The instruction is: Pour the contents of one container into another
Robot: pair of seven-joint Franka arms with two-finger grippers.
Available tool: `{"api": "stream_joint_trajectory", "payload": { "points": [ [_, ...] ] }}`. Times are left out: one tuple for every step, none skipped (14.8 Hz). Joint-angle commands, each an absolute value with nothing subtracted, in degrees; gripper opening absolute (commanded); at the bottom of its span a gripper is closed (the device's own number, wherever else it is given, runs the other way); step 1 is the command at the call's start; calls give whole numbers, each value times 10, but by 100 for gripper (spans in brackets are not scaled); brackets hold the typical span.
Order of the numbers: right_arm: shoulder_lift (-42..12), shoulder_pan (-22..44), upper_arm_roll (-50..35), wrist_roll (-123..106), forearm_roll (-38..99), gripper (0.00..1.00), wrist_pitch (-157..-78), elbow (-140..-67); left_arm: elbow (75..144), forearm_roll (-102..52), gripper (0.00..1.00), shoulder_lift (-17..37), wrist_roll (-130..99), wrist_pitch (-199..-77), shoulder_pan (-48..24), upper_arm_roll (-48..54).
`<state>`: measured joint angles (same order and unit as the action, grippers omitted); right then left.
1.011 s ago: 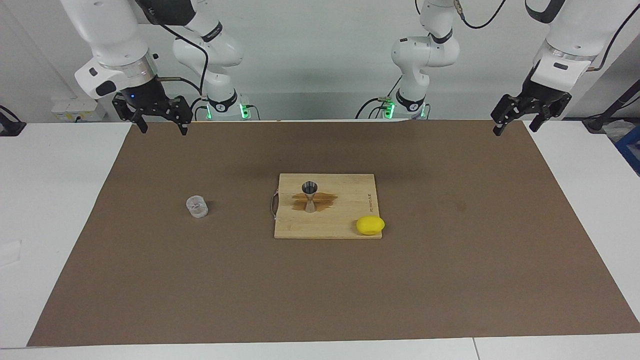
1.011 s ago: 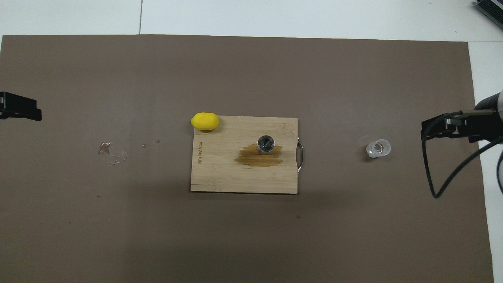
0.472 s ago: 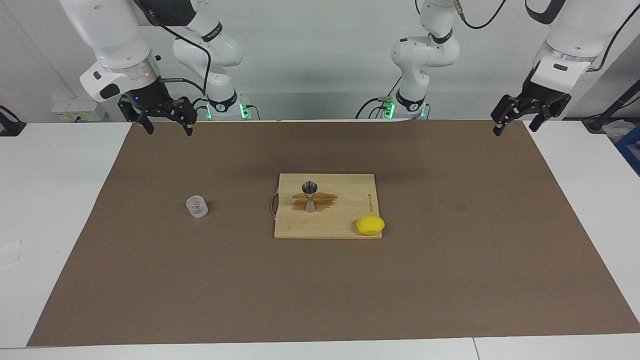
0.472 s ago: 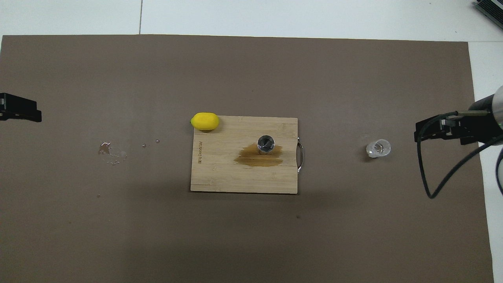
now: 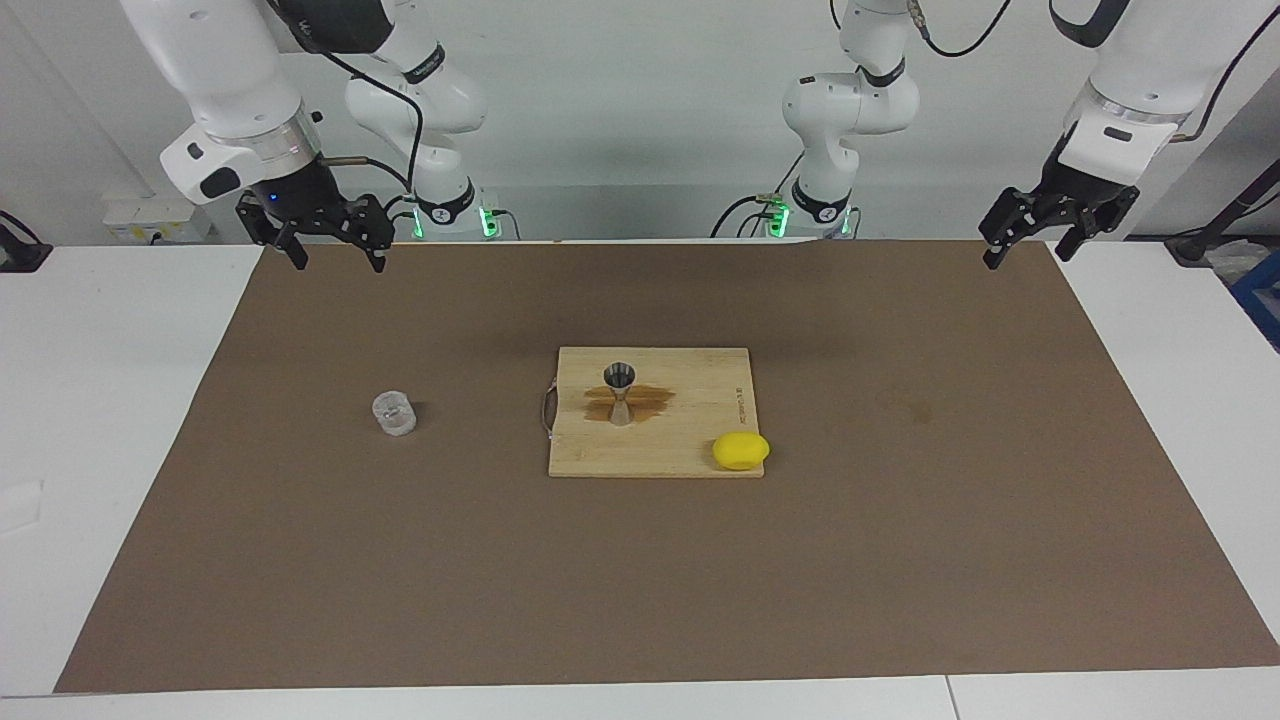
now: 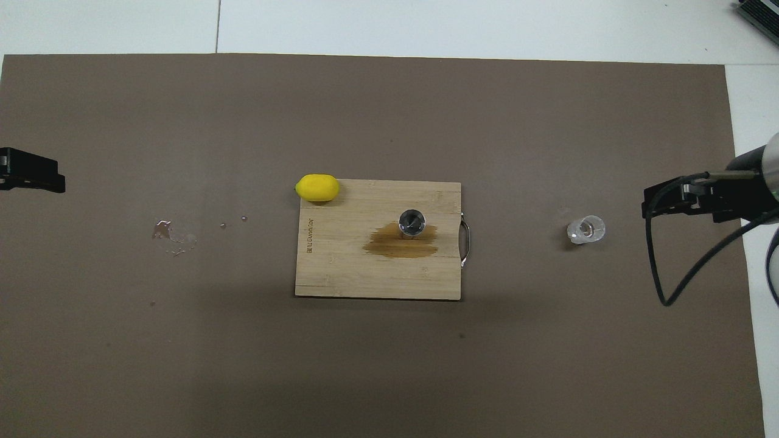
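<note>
Cup on mat, well apart from raised right hand (wide open), jigger on board.

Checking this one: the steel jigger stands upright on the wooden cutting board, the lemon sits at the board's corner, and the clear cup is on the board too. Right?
Not quite. The clear cup is off the cutting board, on the brown mat toward the right arm's end, as the facing view shows. The jigger and lemon are as you say.

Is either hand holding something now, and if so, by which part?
Nothing is held. Both the right hand and left hand hang open and empty above the mat; the clear cup stands untouched.
</note>
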<state>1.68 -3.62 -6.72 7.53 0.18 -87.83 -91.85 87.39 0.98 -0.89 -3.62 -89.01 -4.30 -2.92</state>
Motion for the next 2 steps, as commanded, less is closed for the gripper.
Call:
{"api": "stream_joint_trajectory", "payload": {
  "points": [
    [34, -42, -70, 84, -4, 99, -894, -942, 896, 20, 100, -28, -45, -887, -48, -32],
    [34, -42, -70, 84, -4, 99, -895, -942, 896, 20, 100, -29, -45, -887, -48, -32]
  ]
}}
